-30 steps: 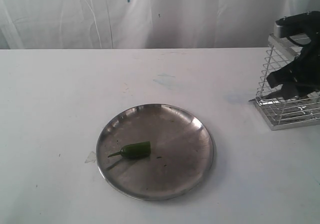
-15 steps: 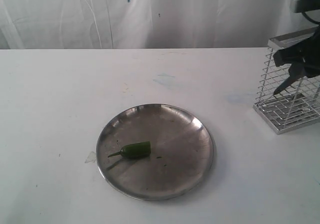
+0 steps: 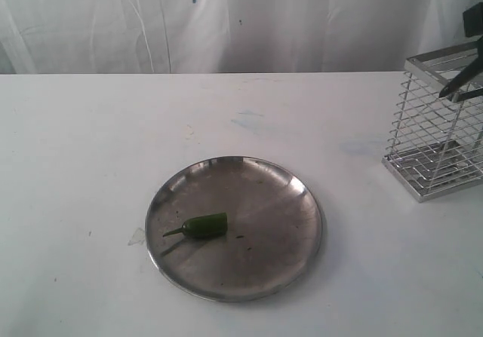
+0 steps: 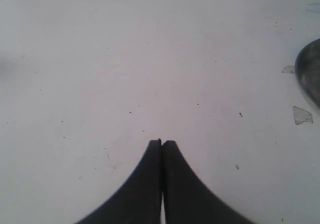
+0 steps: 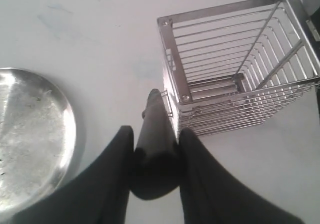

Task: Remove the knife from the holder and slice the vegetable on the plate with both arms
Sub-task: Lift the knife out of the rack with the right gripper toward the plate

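left end effector [image 4: 161,145] is hanging closed and empty over the worktop [image 4: 100,58], plate [image 3: 264,197] edge near it | vegetable [image 3: 205,225] is lying on the plate, well apart from right end effector [image 5: 156,131] | right end effector is gripping the knife [image 5: 154,156], tip just beside holder [image 3: 434,148] rim

The knife [image 3: 460,83] runs off frame — the holder [image 3: 423,126] too, partly.
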